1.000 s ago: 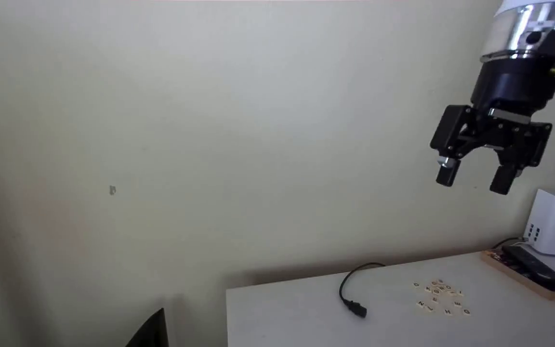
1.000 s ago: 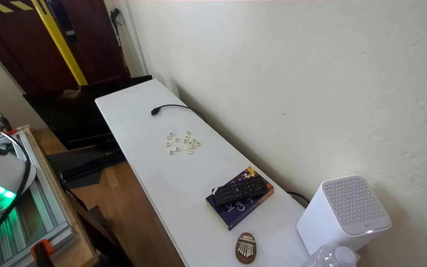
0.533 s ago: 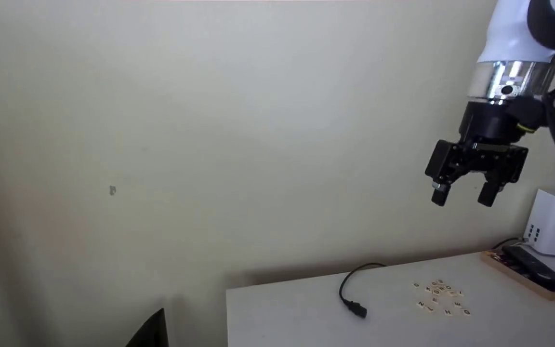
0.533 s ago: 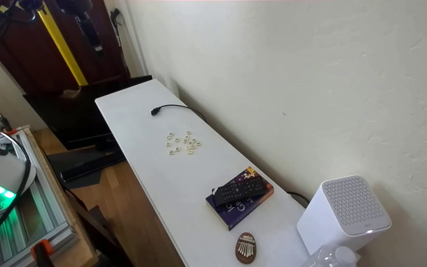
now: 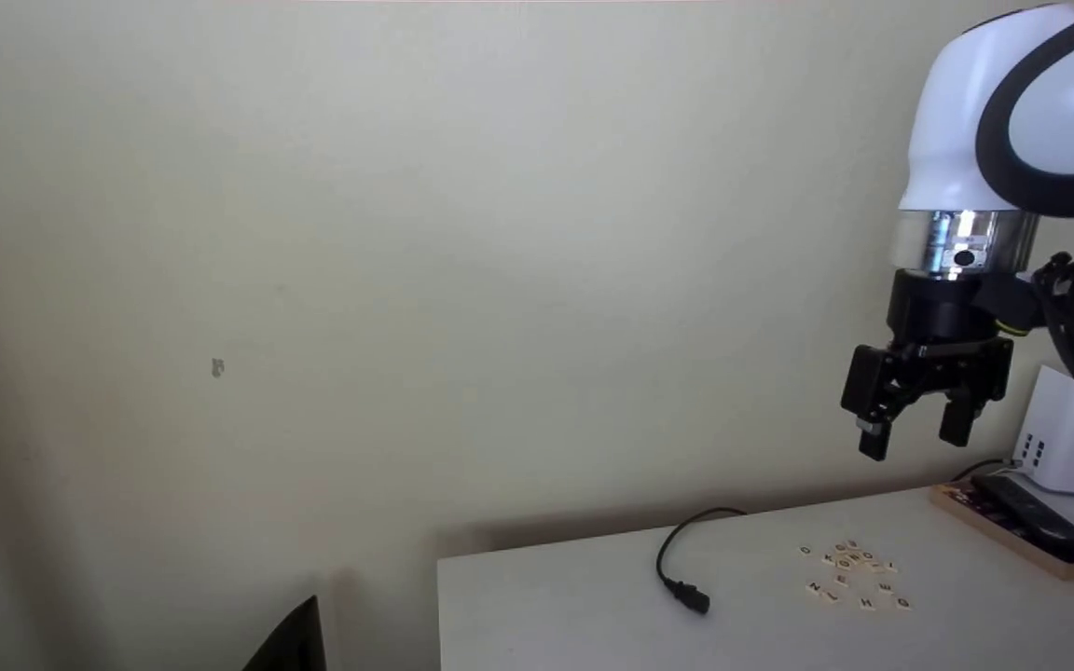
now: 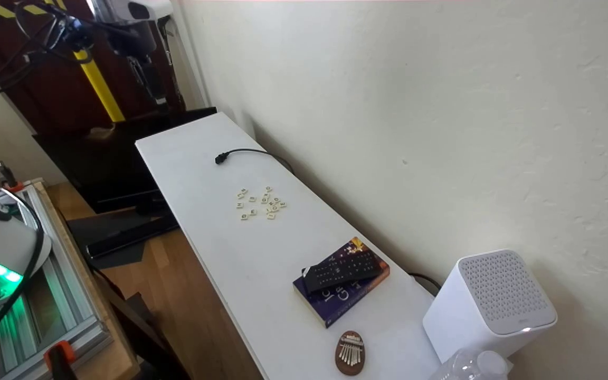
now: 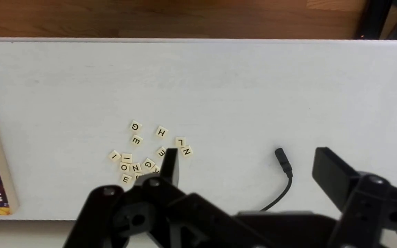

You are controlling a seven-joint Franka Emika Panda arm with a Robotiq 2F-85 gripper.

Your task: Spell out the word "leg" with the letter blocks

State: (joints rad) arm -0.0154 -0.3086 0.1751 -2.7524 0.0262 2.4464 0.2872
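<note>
Small cream letter blocks [image 7: 126, 158] lie loosely scattered on the white table, most letters legible in the wrist view. An L block [image 7: 180, 141] touches an N block. One G block [image 7: 135, 126] sits just above an E block [image 7: 136, 140]; another E block [image 7: 161, 152] is partly covered by my left-hand finger, and another G block [image 7: 148, 164] lies lower in the cluster. Some blocks are hidden behind the finger. My gripper [image 5: 915, 443] hangs well above the table, pointing down. In the wrist view the gripper [image 7: 248, 151] is wide open, nothing between its fingers.
A black cable [image 7: 283, 160] lies beside the blocks, running to the wall side. Further along the table [image 6: 240, 253] are a remote [image 6: 342, 272] on a book [image 6: 330, 309], a thumb piano [image 6: 350, 352], a white box [image 6: 510, 295] and a clear bottle [image 6: 467, 367].
My arm has come down towards the table, its gripper now hanging more upright. The jaws have stayed open. The blocks have not moved.
</note>
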